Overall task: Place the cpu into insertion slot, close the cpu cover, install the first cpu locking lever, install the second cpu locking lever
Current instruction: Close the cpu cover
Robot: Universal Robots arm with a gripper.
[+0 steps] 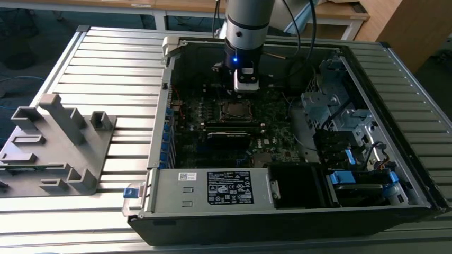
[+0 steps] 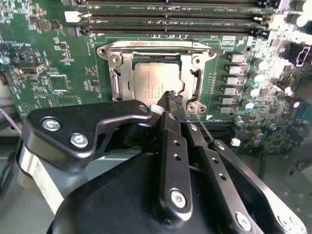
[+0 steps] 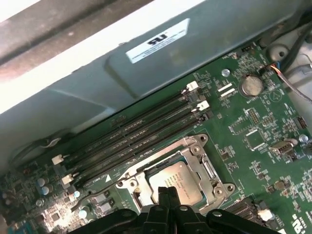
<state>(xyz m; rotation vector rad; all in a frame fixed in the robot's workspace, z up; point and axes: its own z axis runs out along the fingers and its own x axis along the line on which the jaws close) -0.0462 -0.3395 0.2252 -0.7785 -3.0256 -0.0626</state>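
Observation:
The cpu lies flat in the insertion slot on the green motherboard, its silver-grey face up. The cpu cover, a silver frame, lies down around the chip's edges. My gripper is shut with nothing between its black fingers, and its tip hovers over the chip's near edge. A thin metal lever rod runs beside the fingers. In the first wrist view the cpu and cover sit just beyond the gripper. In the exterior view the gripper hangs just behind the socket.
Long black memory slots run beside the socket. The open computer case has tall walls; a labelled power supply box and drive cages stand inside. A grey fixture rests on the slatted table at the exterior view's left.

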